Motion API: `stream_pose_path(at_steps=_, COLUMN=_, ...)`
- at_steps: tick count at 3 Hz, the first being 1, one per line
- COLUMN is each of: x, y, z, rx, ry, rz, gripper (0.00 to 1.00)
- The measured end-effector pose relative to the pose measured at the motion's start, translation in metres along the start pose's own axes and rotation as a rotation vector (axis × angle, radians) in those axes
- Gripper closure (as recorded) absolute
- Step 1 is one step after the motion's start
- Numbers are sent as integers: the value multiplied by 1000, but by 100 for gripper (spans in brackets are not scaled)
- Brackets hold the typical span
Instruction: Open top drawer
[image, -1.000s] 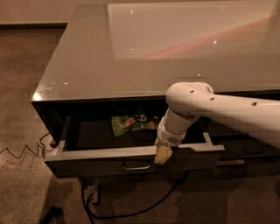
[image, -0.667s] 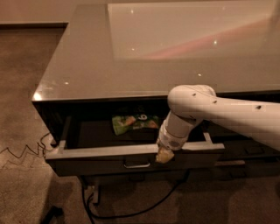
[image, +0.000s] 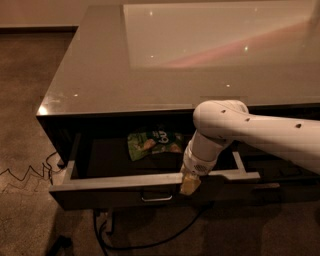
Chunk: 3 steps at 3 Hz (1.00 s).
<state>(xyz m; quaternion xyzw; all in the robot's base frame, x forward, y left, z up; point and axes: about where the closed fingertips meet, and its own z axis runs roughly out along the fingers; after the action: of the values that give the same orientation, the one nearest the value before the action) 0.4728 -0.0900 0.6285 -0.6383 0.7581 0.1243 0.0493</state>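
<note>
The top drawer (image: 115, 182) is pulled out from under the glossy counter, its dark front facing me with a small metal centre pull (image: 156, 198). A green snack bag (image: 152, 142) lies inside it. My white arm reaches in from the right and bends down. The gripper (image: 189, 184) sits at the drawer's front top edge, just right of the pull, with its yellowish fingertips over the rim.
The counter top (image: 150, 75) overhangs the drawer. Black cables (image: 30, 172) trail on the carpet at the left and under the cabinet (image: 125, 245). More drawer fronts lie to the right behind my arm.
The drawer has come out a little further toward me, and the gripper has moved with its front edge.
</note>
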Motion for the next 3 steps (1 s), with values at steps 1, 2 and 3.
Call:
stream_pose_path(at_steps=1, x=4, y=9, z=-1, rx=-7, ry=4, rz=26, gripper=16)
stream_pose_path(at_steps=2, x=4, y=9, z=-1, rx=-7, ry=4, rz=26, gripper=0)
stream_pose_path(at_steps=3, x=2, y=9, z=-1, rx=-7, ry=-3, rz=21, gripper=0)
